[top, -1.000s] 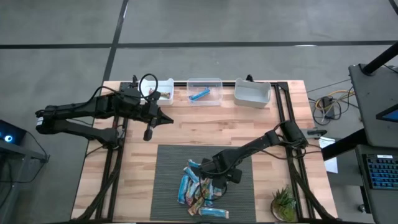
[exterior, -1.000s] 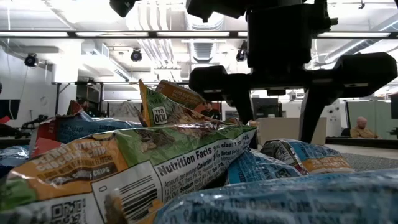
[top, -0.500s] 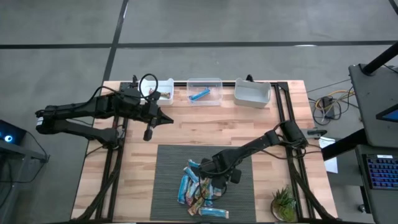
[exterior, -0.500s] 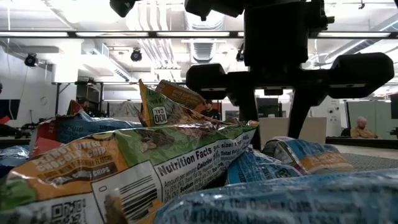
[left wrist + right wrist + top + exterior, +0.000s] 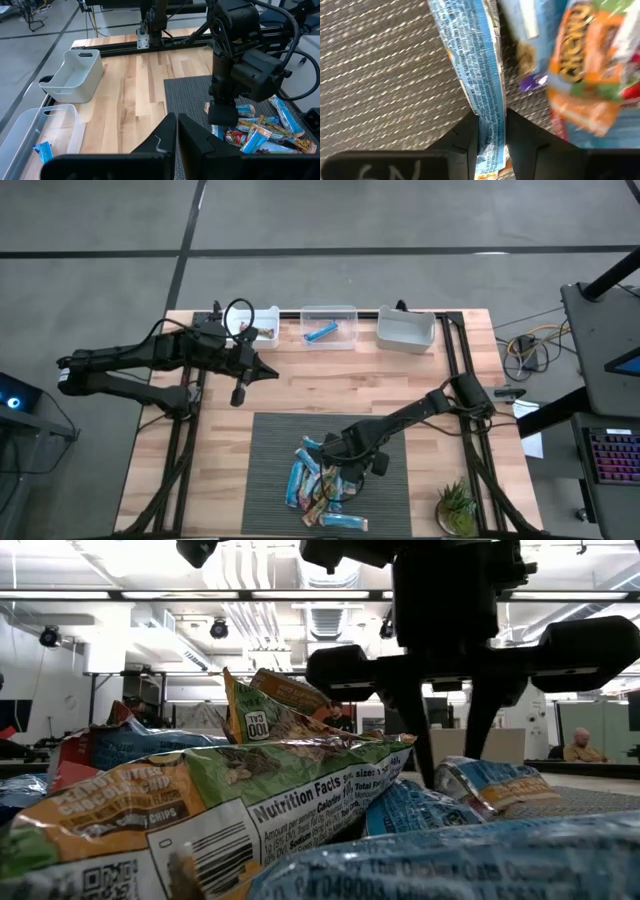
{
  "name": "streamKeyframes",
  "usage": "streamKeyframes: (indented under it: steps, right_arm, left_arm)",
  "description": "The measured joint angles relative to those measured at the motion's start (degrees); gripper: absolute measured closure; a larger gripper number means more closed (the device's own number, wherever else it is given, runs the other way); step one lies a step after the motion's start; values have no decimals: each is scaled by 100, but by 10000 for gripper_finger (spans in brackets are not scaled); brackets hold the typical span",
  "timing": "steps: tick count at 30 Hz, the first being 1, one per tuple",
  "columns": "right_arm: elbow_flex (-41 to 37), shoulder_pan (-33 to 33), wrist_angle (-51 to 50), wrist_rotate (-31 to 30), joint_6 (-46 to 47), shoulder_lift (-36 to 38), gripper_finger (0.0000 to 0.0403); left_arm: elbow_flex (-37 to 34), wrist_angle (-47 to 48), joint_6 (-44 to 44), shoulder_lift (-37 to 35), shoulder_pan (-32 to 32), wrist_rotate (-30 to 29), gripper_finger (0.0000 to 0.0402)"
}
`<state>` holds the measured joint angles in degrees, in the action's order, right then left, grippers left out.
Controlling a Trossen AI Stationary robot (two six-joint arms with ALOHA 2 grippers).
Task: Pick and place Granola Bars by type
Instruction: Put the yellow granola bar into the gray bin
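The right claw (image 5: 345,470) was lowered onto the heap of Granola Bars (image 5: 320,480) lying on the dark mat (image 5: 270,450) at the near middle of the wooden worktop (image 5: 330,380). In the right wrist view its two fingers (image 5: 460,137) pinched one blue-wrapped bar (image 5: 480,75) by its narrow edge, the wrapper standing between them against the mat; a multicoloured orange and green bar (image 5: 590,65) lay just beside it. The low view showed the same claw (image 5: 445,755) closing its fingers behind a green bar (image 5: 250,800) and blue bars (image 5: 490,785) in the foreground. The left claw (image 5: 268,370) hung over bare wood near the far left of the worktop, its fingers (image 5: 165,140) pressed together and empty. Along the far edge stood three bins: a small one (image 5: 268,325) at the left, a clear bin (image 5: 328,313) in the middle holding one blue bar (image 5: 321,332), and a white bin (image 5: 405,330) at the right. A small green plant (image 5: 457,508) stood at the near right corner.
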<state>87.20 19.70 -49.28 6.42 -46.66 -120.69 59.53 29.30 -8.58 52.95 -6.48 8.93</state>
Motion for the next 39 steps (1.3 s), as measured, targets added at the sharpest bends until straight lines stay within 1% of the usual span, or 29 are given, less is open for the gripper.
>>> streamKeyframes:
  steps: [6,13,30,33,39]
  right_arm:
    - [52,0,-421,-5,181,175,334]
    - [52,-2,-598,-14,545,701,336]
    - [52,-112,-601,-70,2932,2707,334]
    - [52,-119,-604,-248,3314,2959,337]
    - [52,-131,-626,-636,3673,3296,338]
  left_arm:
    - [0,-11,0,0,-2,-2,401]
    - [0,-22,0,2,-1,0,401]
    - [0,-47,-22,2,-2,0,401]
    - [0,-61,-22,2,-2,0,401]
    - [0,-66,-24,2,-1,1,401]
